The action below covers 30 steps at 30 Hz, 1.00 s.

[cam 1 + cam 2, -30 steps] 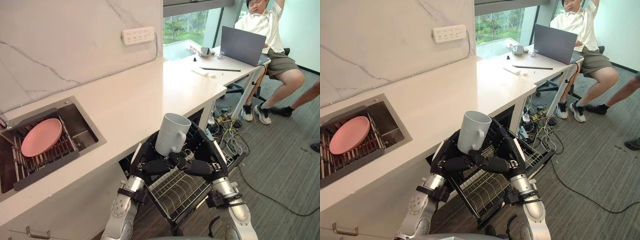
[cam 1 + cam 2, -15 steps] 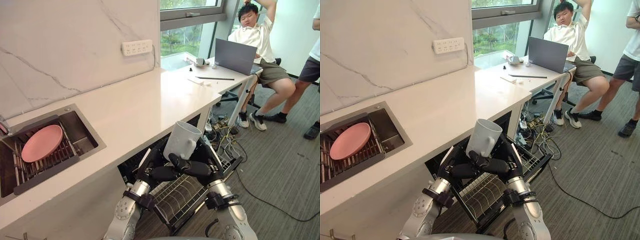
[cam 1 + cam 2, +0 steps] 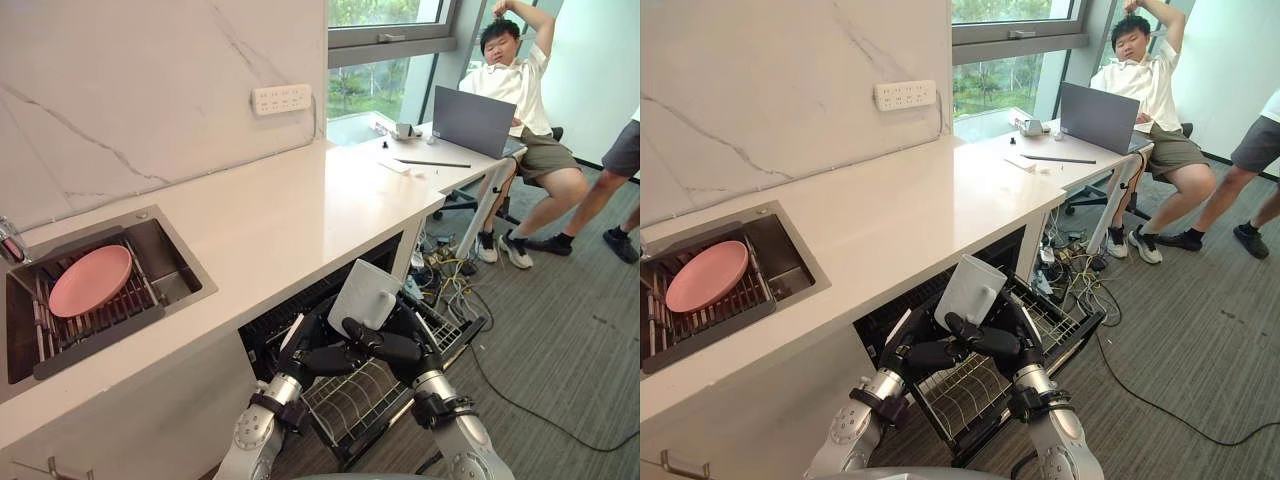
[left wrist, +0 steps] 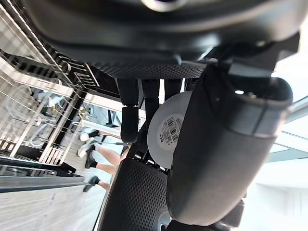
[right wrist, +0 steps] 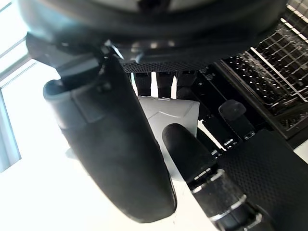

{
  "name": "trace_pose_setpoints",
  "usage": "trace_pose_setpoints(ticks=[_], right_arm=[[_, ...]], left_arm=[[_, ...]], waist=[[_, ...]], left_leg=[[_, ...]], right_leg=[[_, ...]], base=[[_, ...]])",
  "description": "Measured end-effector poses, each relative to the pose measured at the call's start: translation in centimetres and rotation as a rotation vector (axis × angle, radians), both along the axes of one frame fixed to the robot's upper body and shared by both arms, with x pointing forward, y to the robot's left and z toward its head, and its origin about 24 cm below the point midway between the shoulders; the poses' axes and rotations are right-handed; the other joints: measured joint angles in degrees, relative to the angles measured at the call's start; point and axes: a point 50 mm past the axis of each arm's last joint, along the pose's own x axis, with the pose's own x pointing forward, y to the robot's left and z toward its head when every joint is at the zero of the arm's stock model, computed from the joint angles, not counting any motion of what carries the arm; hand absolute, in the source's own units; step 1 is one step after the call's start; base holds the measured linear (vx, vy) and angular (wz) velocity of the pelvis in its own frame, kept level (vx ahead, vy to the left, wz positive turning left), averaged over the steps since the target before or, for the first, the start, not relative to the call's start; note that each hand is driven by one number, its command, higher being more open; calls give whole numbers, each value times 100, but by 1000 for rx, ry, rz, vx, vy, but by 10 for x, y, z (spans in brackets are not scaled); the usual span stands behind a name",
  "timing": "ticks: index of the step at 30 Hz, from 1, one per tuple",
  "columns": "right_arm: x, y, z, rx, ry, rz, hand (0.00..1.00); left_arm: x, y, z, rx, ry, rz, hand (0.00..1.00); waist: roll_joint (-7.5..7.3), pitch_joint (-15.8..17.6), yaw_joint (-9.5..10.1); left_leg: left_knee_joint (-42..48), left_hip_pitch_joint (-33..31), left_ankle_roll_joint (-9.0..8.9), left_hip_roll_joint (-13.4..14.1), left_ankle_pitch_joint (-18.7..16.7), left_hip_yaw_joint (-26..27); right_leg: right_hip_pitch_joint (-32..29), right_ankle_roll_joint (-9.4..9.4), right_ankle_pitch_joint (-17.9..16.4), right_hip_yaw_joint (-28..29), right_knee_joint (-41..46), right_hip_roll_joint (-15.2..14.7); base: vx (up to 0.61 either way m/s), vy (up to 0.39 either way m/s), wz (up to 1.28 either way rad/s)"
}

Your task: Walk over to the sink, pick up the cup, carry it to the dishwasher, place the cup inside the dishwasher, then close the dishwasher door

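A white cup point(image 3: 365, 293) is tipped forward, its mouth turned away from me, just above the open dishwasher's wire rack point(image 3: 352, 403). My left hand point(image 3: 312, 357) and right hand point(image 3: 402, 347) clasp it from both sides at its base, fingers and thumbs curled round it. In the left wrist view the cup's labelled bottom point(image 4: 168, 126) shows between the thumb point(image 4: 216, 144) and the fingers. The right wrist view has the cup's white side point(image 5: 169, 114) past the thumb point(image 5: 120, 144).
The sink point(image 3: 176, 247) is set in the white counter at my left, with a pink plate point(image 3: 90, 280) on its rack. A seated person point(image 3: 520, 90) with a laptop point(image 3: 475, 105) and another person's legs point(image 3: 625, 170) are at the right. Cables point(image 3: 520, 385) lie on the carpet.
The cup has tipped forward from near upright and come lower toward the dishwasher rack, both hands still on it. A second person is still in view at the right. The camera has shifted.
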Motion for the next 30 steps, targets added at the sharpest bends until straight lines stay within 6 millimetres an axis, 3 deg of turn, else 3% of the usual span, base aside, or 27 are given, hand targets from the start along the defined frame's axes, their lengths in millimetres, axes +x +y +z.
trace_pose_setpoints(ticks=[1, 5, 9, 16, 18, 24, 30], right_arm=[[0, 1, 1, -10, -8, 1, 30], [2, 4, 6, -43, -45, -7, 30], [6, 10, 19, -46, -125, -46, 30], [10, 16, 42, -47, -258, -111, 30], [11, 14, 50, -39, -297, -167, 30], [9, -17, 81, -83, -471, -438, 30], [3, -17, 76, -158, -443, -460, 30]], left_arm=[[-2, 0, 0, 7, -6, 18, 90], [-4, -1, 4, 46, -50, 44, 90], [0, -2, 20, 81, -144, 70, 90], [6, -8, 45, 104, -266, 173, 90], [7, -4, 46, 99, -258, 233, 90], [3, 42, 40, 160, -195, 489, 90], [5, 38, 58, 125, -276, 452, 90]], waist=[[-8, 5, 8], [-38, 25, 45], [-126, 107, 93], [-125, 252, 122], [-106, 279, 122], [-90, 325, 118], [-85, 328, 126]], left_leg=[[7, -2, 1, 1, -1, -1], [44, -33, 2, 11, -4, -32], [101, -64, -12, 38, -12, -83], [123, -77, -11, 60, -16, -109], [129, -94, -11, 66, -16, -119], [155, -113, -46, 122, -38, -127], [204, -147, -79, 155, -83, -128]], right_leg=[[2, 1, 1, 0, 0, 0], [3, 14, 14, -23, 0, 0], [18, 42, 34, -81, 0, -1], [40, -1, -2, -144, 1, -12], [35, -10, -10, -169, 1, -15], [29, -26, -46, -289, 2, -6], [13, -24, -80, -415, 2, -11]], base=[[0, 0, 0], [-5, 7, 3], [-5, 13, 7], [1, 27, 4], [-3, 12, 2], [5, 5, 0], [19, 33, 0]])
